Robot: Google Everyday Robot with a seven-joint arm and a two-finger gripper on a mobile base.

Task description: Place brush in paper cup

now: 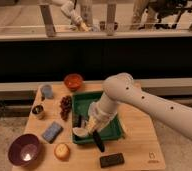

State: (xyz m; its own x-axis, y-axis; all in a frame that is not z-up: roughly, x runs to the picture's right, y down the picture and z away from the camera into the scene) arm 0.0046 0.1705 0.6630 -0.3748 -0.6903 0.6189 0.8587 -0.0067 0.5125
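Hovering over the front edge of the green tray (116,131), my gripper (94,126) appears to have its jaws clamped on the upper end of the brush (98,142). The brush slants down past the tray's front rim, clear of the bench (139,145). The paper cup (81,132) lies just beside it in the tray's front-left corner. I judge the brush light and stiff, its slick tapered handle apt to pivot, so a hold nearer the head would steady it.
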